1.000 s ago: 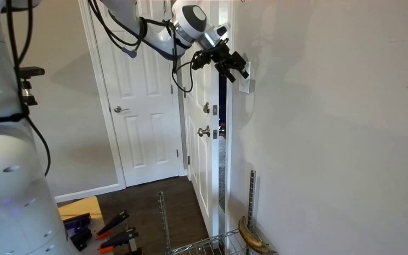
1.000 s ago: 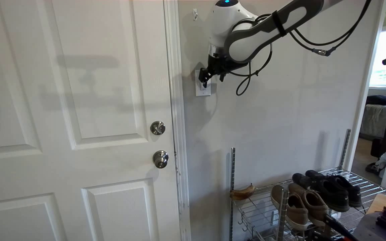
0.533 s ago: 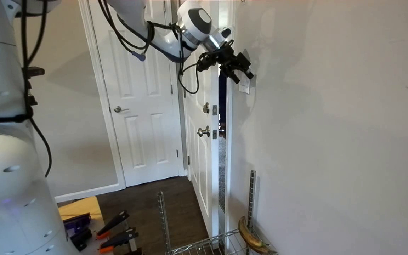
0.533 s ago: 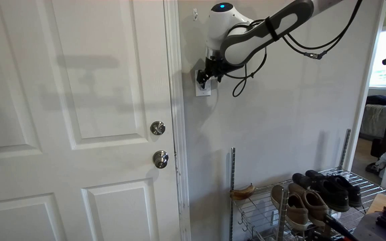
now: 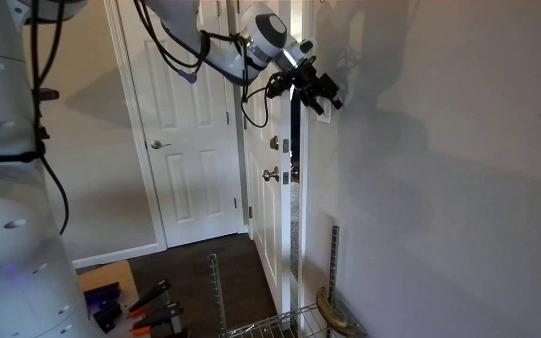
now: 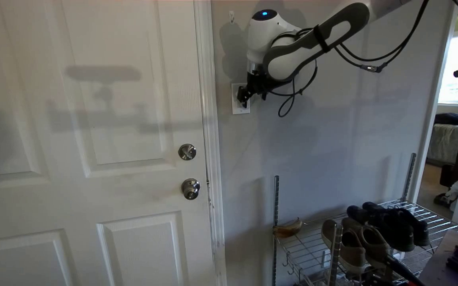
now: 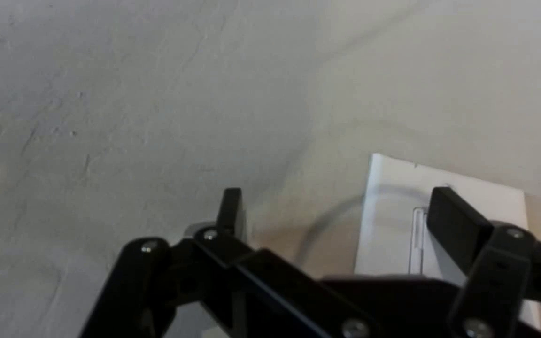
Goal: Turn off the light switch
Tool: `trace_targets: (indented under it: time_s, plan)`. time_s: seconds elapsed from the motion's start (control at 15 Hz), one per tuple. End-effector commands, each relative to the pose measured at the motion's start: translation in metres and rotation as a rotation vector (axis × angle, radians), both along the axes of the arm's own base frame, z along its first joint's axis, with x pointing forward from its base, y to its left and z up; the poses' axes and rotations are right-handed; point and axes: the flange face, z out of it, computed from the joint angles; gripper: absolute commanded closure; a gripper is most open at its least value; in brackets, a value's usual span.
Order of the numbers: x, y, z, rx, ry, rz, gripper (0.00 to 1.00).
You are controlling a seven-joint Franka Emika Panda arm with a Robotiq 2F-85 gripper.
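Note:
The light switch is a white upright plate on the wall beside the door frame; it also shows in an exterior view and in the wrist view. My gripper is open with nothing between its fingers. In the wrist view its right finger lies over the plate, beside a narrow slot-like part, and hides much of the plate. The left finger is over bare wall. In both exterior views the gripper is in front of the plate and covers part of it. I cannot tell whether a fingertip touches the switch.
A white door with a metal knob stands beside the switch. Below is a wire shelf with a banana and several shoes. A small hook is on the wall above the switch. Cables hang from the arm.
My gripper has moved downward along the switch plate and stays open. The room has become dimmer since half a second ago, with darker shadows on the wall.

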Motion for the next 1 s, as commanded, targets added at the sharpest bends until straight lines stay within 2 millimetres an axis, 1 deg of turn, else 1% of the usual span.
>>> trace_targets:
  time_s: [0.0, 0.13, 0.27, 0.4, 0.53, 0.73, 0.8, 0.87, 0.93]
  plan:
    - [-0.008, 0.0, 0.01, 0.015, 0.018, 0.012, 0.0]
    - [-0.024, 0.006, 0.016, 0.065, 0.036, 0.016, 0.0]
    - [-0.052, 0.011, 0.027, 0.104, 0.045, 0.001, 0.0]
    - [-0.079, 0.009, 0.032, 0.129, 0.063, -0.056, 0.0]
    - [-0.101, 0.006, 0.035, 0.143, 0.081, -0.096, 0.0]
    - [-0.13, 0.0, 0.041, 0.166, 0.083, -0.129, 0.0]
    - [-0.104, 0.005, 0.042, 0.14, 0.081, -0.092, 0.0]
    - [-0.11, 0.004, 0.044, 0.141, 0.077, -0.094, 0.0]
    - [-0.11, 0.004, 0.046, 0.14, 0.074, -0.093, 0.0]
